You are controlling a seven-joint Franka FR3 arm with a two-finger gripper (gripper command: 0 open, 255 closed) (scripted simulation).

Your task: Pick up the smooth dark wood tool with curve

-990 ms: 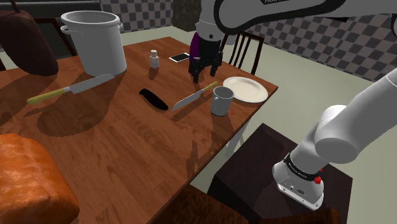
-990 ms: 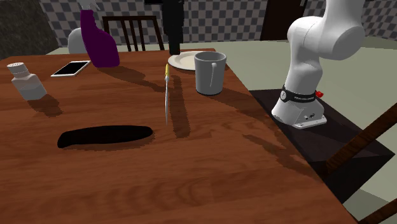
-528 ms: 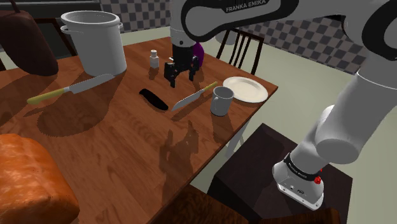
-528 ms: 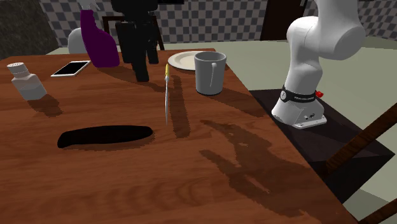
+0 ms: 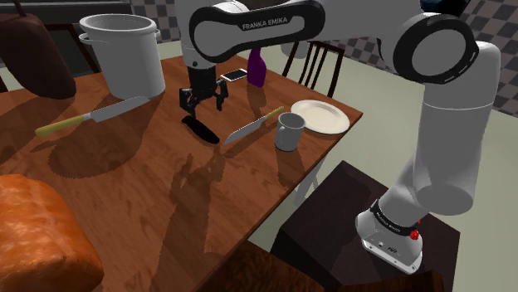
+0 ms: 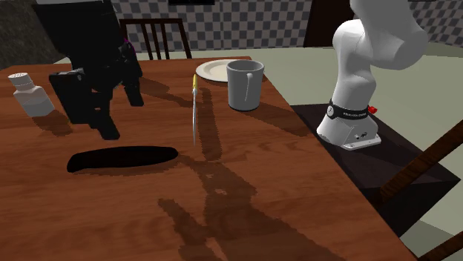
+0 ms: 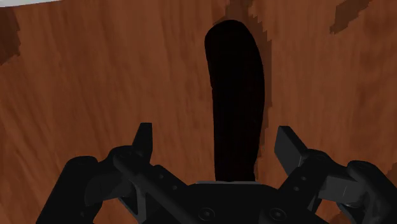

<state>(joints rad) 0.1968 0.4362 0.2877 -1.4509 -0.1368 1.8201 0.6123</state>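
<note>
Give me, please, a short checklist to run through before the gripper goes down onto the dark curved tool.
1. Are the fingers open: ok, they stand apart.
2. Is the dark curved tool lined up in the gap between them: ok in the wrist view.
3. Is the tool not yet touched: ok, the gripper hangs above it.
4. Does the tool lie flat on the table: ok.
5. Is the knife apart from the tool: ok.
6. Where along the tool's length would the fingers close: cannot tell, the hand hides its near end.
</note>
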